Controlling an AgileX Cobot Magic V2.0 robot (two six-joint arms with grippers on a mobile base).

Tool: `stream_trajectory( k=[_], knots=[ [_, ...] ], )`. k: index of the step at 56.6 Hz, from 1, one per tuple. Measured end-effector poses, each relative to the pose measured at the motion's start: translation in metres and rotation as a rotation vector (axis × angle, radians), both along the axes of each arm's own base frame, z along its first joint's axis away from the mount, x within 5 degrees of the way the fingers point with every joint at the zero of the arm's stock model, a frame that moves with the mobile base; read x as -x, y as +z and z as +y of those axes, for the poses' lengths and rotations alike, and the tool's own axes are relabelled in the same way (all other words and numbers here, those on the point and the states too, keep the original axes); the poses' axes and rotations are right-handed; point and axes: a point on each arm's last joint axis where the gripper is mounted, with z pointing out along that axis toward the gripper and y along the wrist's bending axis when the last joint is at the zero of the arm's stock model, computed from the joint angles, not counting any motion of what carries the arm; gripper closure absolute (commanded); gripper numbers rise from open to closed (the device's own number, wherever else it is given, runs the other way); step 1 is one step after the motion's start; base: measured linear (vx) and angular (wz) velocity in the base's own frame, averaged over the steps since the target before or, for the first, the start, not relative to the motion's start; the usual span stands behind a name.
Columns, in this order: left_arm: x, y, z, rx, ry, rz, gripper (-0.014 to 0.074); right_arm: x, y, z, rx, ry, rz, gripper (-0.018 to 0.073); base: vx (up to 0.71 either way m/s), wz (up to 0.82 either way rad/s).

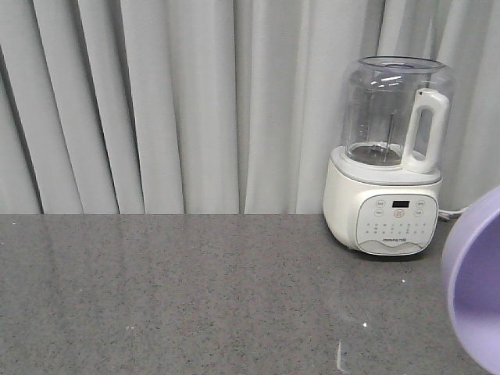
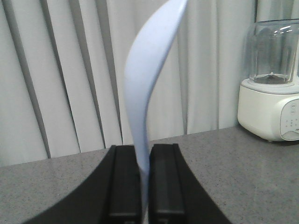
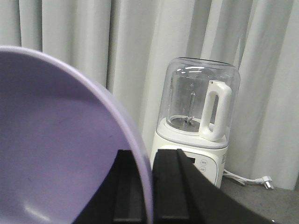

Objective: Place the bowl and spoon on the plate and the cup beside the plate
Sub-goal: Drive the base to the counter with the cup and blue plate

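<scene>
The left gripper was closed on a small pale blue-white spoon. Its two black fingers pressed against the lower end of the spoon from either side. Above the jaws the spoon stood upright, then curved away to the upper right and ran out of the top of the left wrist view. The gripper pointed roughly level across a grey speckled stone countertop toward a wall of pale grey pleated curtains. A white blender with a clear plastic jar stood beyond it and to its right.

The right gripper was clamped on the rim of a small round lavender-purple matte bowl. One black finger lay on the outer side of the wall and the other on the inner side. The bowl was tipped up on edge, with its hollow spreading left of the jaws and filling that side of the right wrist view. This gripper was also aimed about level at the curtains, with the blender straight ahead and a white power cable with a plug lying on the counter further right.

In the front-facing view the bowl hung at the right edge above the countertop, in front of and to the right of the blender. The right gripper was out of that view.
</scene>
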Motion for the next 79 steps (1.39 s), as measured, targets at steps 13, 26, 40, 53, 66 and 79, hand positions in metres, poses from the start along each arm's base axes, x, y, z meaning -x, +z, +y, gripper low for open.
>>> stream_trajectory(
  k=[13,26,40,53,66,79],
  knots=[
    [0.0,0.0,0.0,0.0,0.0,0.0,0.0596,0.0,0.0003,-0.0001,-0.003,-0.001,-0.003,0.0568,0.0,0.0],
    [0.0,0.0001,0.0,0.0,0.0,-0.001,0.0596,0.0,0.0004,-0.0002,-0.003,-0.002,-0.004,0.0568,0.0,0.0],
    [0.0,0.0001,0.0,0.0,0.0,-0.001,0.0596,0.0,0.0004,-0.0002,-0.004,-0.001,-0.004,0.0568,0.0,0.0],
    [0.0,0.0001,0.0,0.0,0.0,-0.001,0.0596,0.0,0.0004,-0.0001,-0.006,-0.001,-0.004,0.0568,-0.02,-0.09],
    [0.0,0.0001,0.0,0.0,0.0,-0.001,0.0596,0.0,0.0004,-0.0001,-0.006,-0.001,-0.004,0.0568,-0.03,-0.32],
    [0.0,0.0001,0.0,0.0,0.0,-0.001,0.0596,0.0,0.0004,-0.0001,-0.006,-0.001,-0.004,0.0568,-0.04,-0.45]
  ],
)
